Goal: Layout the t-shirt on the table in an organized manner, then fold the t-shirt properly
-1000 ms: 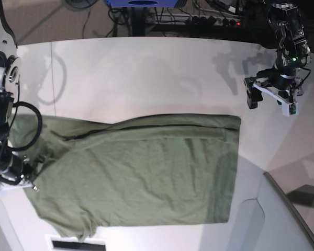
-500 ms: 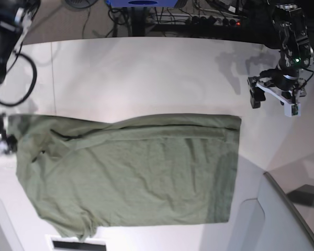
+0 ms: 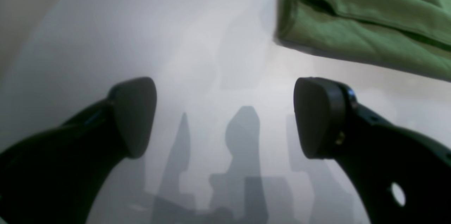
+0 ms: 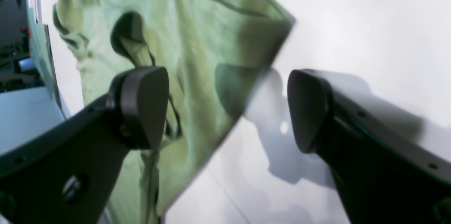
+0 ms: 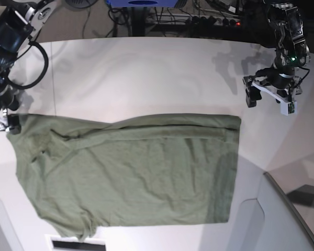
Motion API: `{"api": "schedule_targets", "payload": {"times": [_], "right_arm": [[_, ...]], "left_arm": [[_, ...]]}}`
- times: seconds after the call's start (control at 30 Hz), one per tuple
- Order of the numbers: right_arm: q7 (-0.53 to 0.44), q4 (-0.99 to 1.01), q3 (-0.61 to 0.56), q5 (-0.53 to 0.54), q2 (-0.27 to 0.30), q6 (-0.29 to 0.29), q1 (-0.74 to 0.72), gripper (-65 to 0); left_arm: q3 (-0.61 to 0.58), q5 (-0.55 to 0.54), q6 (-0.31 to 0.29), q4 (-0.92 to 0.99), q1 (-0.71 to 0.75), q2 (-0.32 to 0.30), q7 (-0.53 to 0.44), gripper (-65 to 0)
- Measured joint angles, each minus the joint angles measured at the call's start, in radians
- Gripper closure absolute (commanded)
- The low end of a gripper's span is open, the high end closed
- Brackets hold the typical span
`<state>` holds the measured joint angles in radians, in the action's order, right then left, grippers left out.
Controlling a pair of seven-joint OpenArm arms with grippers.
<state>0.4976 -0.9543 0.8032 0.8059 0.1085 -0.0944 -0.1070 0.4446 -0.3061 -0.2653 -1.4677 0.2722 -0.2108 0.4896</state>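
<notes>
Base view: shirt [image 5: 131, 170] spread flat on table [image 5: 146, 73], one long side folded over into a doubled band, hem end toward the left-arm side, wrinkled sleeve and collar end toward the right-arm side. Grey-white angled panel [image 5: 282, 219] at lower right, just beside the hem corner, not touching it. Cables and power strip [image 5: 214, 21] beyond the far table edge. Small dark-and-white strip [image 5: 76, 244] at the near edge, partly under the sleeve. No label or writing legible anywhere.

Left gripper [image 5: 269, 99] above bare table, apart from the shirt's corner; left wrist view: pads [image 3: 135, 114] spread wide, nothing between them, shirt corner [image 3: 352, 12] ahead. Right gripper [image 4: 225, 107] at the shirt's opposite corner; right wrist view: pads [image 4: 144, 104] wide apart, holding nothing, cloth edge [image 4: 197, 58] underneath.
</notes>
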Motion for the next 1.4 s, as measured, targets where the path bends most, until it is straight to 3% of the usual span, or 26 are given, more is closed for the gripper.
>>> {"api": "schedule_targets", "payload": {"times": [0.3, 0.57, 0.67, 0.77, 0.83, 1.13, 1.4], "right_arm": [[-0.119, 0.167, 0.002, 0.024, 0.037, -0.042, -0.076, -48.0], [-0.130, 0.216, 0.002, 0.008, 0.037, -0.019, -0.088, -12.2], [-0.116, 0.217, 0.002, 0.003, 0.034, -0.012, -0.084, 0.0], [-0.109, 0.217, 0.002, 0.005, 0.034, -0.011, -0.083, -0.5], [-0.109, 0.217, 0.002, 0.006, 0.034, -0.011, -0.083, -0.5], [-0.108, 0.217, 0.002, 0.006, 0.034, -0.011, -0.083, -0.5], [-0.105, 0.217, 0.002, 0.007, 0.034, -0.017, -0.080, -0.6]], "left_arm": [[0.000, 0.000, 0.000, 0.000, 0.002, 0.008, 0.000, -59.4], [0.001, -0.008, 0.000, 0.024, -0.004, 0.017, 0.000, -59.4], [0.004, -0.114, 0.002, 0.079, -0.006, 0.016, -0.001, -60.2], [0.001, -0.247, 0.002, 0.134, -0.012, 0.000, 0.003, -60.6], [0.001, -0.288, 0.003, 0.150, -0.018, -0.012, 0.001, -64.3], [0.000, -0.306, 0.003, 0.219, -0.107, 0.013, -0.001, -64.2], [0.004, -0.309, 0.002, 0.353, -0.220, 0.045, -0.026, -41.0]]}}
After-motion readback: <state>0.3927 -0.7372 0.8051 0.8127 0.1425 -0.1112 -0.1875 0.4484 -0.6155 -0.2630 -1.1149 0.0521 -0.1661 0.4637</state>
